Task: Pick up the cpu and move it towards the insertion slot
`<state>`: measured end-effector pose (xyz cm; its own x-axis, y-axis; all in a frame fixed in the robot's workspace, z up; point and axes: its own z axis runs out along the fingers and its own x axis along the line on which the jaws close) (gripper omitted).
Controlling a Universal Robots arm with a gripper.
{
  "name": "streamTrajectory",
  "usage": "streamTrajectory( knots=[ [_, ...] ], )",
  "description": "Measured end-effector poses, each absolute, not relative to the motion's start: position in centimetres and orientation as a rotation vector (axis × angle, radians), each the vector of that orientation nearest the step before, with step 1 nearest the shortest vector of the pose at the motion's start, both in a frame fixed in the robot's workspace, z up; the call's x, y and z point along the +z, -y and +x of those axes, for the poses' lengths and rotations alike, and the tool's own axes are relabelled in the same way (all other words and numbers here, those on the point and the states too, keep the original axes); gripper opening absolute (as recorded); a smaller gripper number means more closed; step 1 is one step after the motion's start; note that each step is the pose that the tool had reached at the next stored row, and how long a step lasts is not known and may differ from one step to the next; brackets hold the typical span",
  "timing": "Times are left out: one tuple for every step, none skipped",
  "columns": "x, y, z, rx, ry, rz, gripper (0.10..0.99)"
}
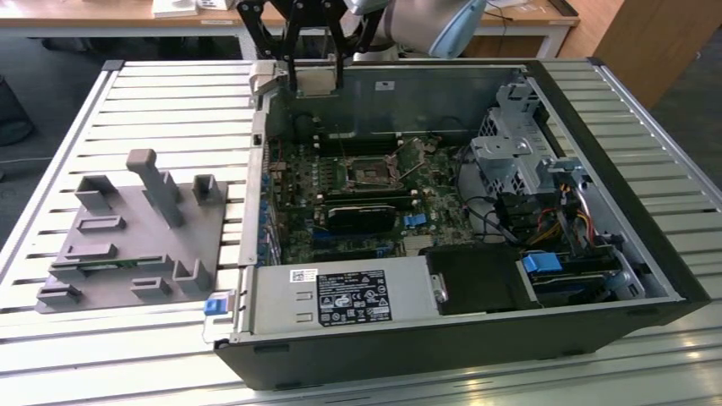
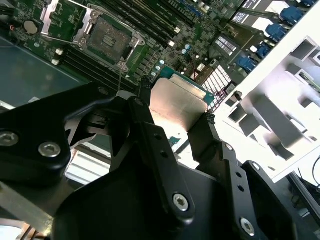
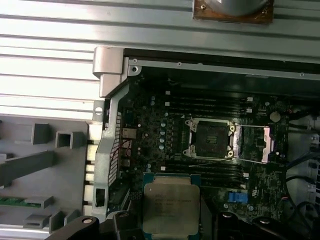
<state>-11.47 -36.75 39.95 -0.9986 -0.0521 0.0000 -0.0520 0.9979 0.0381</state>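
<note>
Gripped between the black fingers (image 2: 150, 145) of the gripper (image 2: 175, 125) is the cpu (image 2: 177, 102), its silvery top seen clearly in the first wrist view (image 3: 170, 207). It is held in the air above the open computer case (image 1: 631, 254), over the green motherboard (image 3: 165, 125). Farther off, the insertion slot (image 3: 210, 139) is seen on that board with its metal frame lifted open, well apart from the chip. Beyond the case wall, a grey fixture (image 1: 130, 245) lies on the slatted table (image 1: 169, 110).

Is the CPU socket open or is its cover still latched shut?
Open: the insertion slot shows its dark centre, its metal cover swung aside.
</note>
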Motion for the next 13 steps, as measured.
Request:
streamTrajectory(
  knots=[
    [39.9, 36.7, -11.3, -0.06, 3.139, 0.082, 0.545],
    [39.9, 36.7, -11.2, -0.06, 3.139, 0.082, 0.545],
    [39.9, 36.6, -11.0, -0.06, 3.139, 0.082, 0.545],
    [39.9, 36.6, -10.8, -0.06, 3.139, 0.082, 0.545],
    [39.9, 36.5, -10.7, -0.06, 3.139, 0.082, 0.545],
    [39.9, 36.5, -10.5, -0.06, 3.139, 0.082, 0.545],
    [39.9, 36.5, -10.4, -0.06, 3.139, 0.082, 0.545],
    [40.0, 36.4, -10.3, -0.06, 3.139, 0.082, 0.545],
    [39.9, 36.4, -10.1, -0.06, 3.139, 0.082, 0.545],
    [39.9, 36.3, -10.0, -0.06, 3.139, 0.082, 0.545],
    [39.9, 36.3, -9.9, -0.06, 3.139, 0.082, 0.545],
    [40.0, 36.3, -9.7, -0.06, 3.139, 0.082, 0.545],
    [40.0, 36.2, -9.6, -0.06, 3.139, 0.082, 0.545]
  ],
)
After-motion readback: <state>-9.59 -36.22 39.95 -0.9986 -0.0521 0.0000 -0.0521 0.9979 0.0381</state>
